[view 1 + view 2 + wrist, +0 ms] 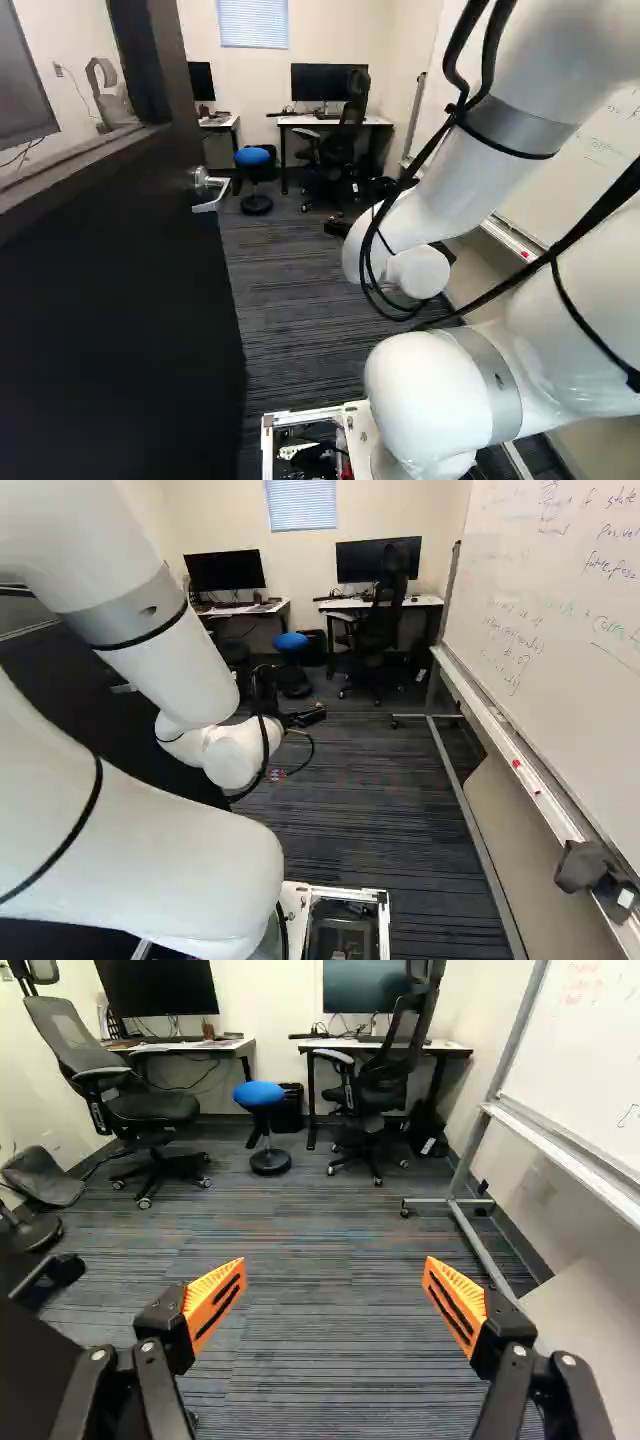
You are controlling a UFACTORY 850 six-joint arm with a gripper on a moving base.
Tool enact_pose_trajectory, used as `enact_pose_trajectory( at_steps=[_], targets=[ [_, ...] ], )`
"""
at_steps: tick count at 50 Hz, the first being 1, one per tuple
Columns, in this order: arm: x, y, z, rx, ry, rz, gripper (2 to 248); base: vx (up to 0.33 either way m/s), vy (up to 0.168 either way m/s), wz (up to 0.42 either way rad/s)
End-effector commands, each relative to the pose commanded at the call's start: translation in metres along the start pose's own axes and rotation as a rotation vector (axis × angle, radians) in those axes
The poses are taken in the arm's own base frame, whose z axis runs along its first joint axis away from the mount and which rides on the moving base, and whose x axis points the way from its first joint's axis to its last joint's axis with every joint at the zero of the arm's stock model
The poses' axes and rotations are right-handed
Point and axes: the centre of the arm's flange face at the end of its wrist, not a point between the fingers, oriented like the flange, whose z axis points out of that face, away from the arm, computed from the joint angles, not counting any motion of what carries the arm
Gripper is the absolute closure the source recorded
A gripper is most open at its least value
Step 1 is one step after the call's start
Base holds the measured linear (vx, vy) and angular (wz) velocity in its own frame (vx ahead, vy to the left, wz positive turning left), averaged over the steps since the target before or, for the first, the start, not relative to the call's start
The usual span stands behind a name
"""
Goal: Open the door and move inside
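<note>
The arm (440, 390) looms at the left base view's right; its gripper (336, 1285) is empty, fingers wide apart; the door (110, 320) stands open, near left; drifting left could scrape the base (267, 445) against it; overcorrecting right could hit the whiteboard (560, 610).

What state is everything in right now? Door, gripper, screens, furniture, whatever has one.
Door: open, swung to the left side of the left base view
Door handle: not gripped
Gripper: open, nothing between its fingers
Left monitor: screen dark
Right monitor: screen dark
Window blind: lowered
Blue stool: upright
Whiteboard: written on
</note>
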Motion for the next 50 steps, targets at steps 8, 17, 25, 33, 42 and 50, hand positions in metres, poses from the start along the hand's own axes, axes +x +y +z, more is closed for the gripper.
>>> enact_pose_trajectory(
  at_steps=[8,17,25,33,42,50],
  targets=[
    [0.0000,0.0000,0.0000,0.000,0.000,0.000,3,0.215,0.003,-0.024],
    [0.0000,0.0000,0.0000,0.000,0.000,0.000,3,0.214,0.003,-0.018],
    [0.0000,0.0000,0.0000,0.000,0.000,0.000,3,0.212,0.002,-0.017],
    [0.0000,0.0000,0.0000,0.000,0.000,0.000,3,0.206,0.000,-0.019],
    [0.0000,0.0000,0.0000,0.000,0.000,0.000,3,0.209,0.001,-0.017],
    [0.0000,0.0000,0.0000,0.000,0.000,0.000,3,0.193,0.002,-0.012]
  ],
)
